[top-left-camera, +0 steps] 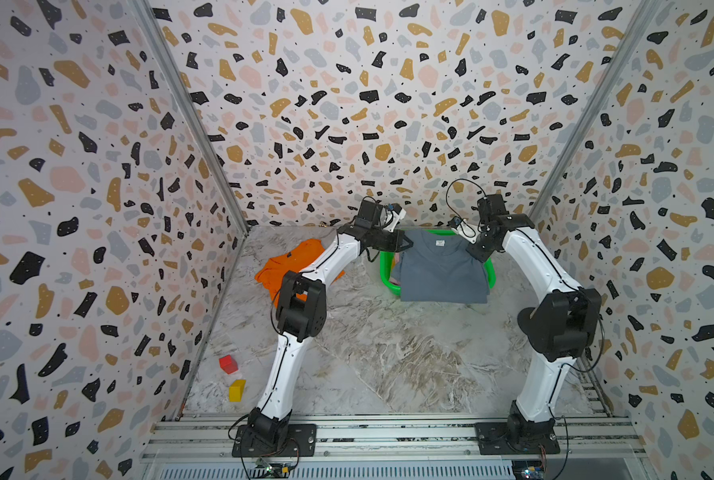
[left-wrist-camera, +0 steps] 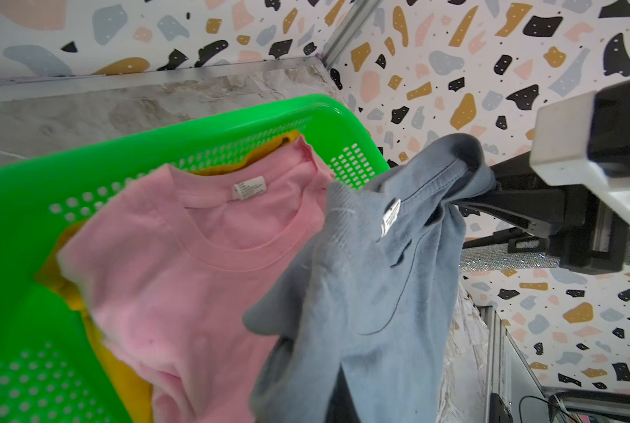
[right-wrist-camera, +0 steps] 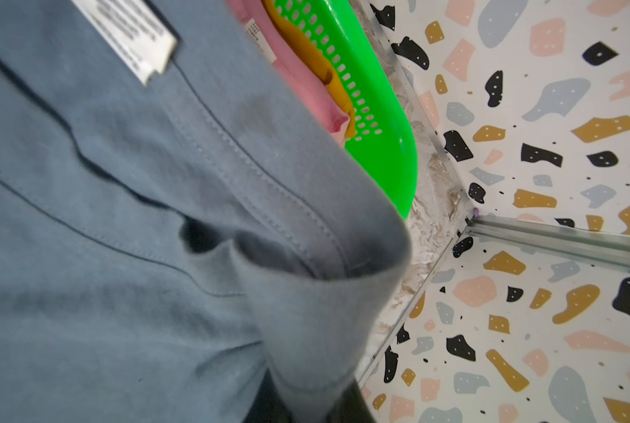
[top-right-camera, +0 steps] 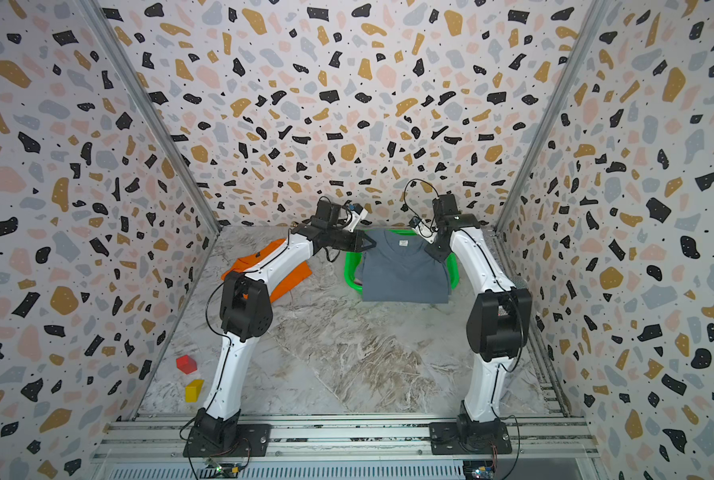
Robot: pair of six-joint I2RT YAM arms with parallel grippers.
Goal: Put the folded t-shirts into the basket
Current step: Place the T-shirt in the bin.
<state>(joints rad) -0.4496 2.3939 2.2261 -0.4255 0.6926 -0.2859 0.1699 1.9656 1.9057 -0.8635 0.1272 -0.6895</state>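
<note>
Both arms hold the slate grey t-shirt [top-left-camera: 442,270] [top-right-camera: 405,270] up by its shoulders over the green basket [top-left-camera: 386,266] [top-right-camera: 350,266] at the back of the table. My left gripper [top-left-camera: 405,245] is shut on its left shoulder and my right gripper [top-left-camera: 473,251] on its right; cloth partly hides the jaws in both wrist views. The shirt's lower edge hangs past the basket's near rim. In the basket [left-wrist-camera: 20,205] the pink t-shirt [left-wrist-camera: 181,274] lies on the mustard one [left-wrist-camera: 123,384]. The orange t-shirt [top-left-camera: 293,262] lies on the table to the left, partly behind my left arm.
A red block [top-left-camera: 228,363] and a yellow block [top-left-camera: 237,390] sit near the left wall at the front. The back wall and the right corner post [right-wrist-camera: 562,238] stand close behind the basket. A metal rail [top-left-camera: 388,432] carries both arm bases.
</note>
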